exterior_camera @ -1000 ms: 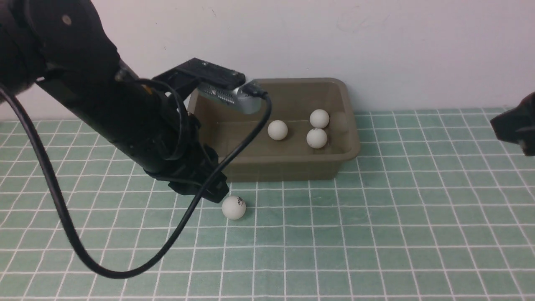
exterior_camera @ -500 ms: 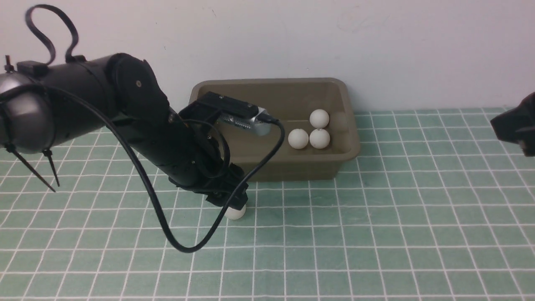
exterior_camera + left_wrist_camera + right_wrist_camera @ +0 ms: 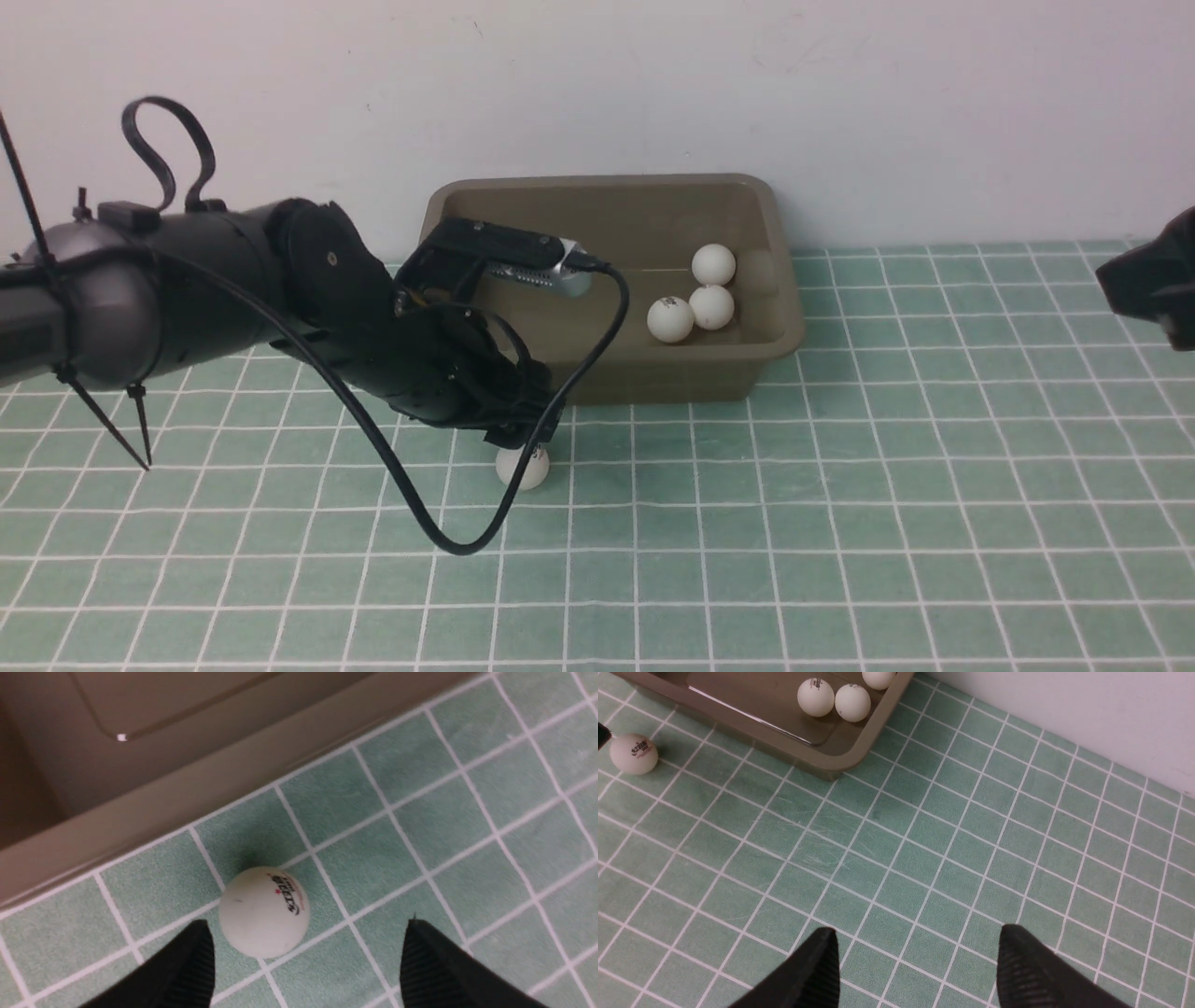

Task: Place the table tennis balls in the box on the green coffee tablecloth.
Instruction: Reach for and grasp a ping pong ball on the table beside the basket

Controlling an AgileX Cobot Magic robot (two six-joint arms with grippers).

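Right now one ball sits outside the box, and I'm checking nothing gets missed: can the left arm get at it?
Probably yes. The left end effector hangs open over the ball on the tablecloth, a finger either side and nothing between; the box stands apart.

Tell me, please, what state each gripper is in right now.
Left gripper: open, jaws either side of the loose table tennis ball, not clamped on it.
Right gripper: open, holding nothing.
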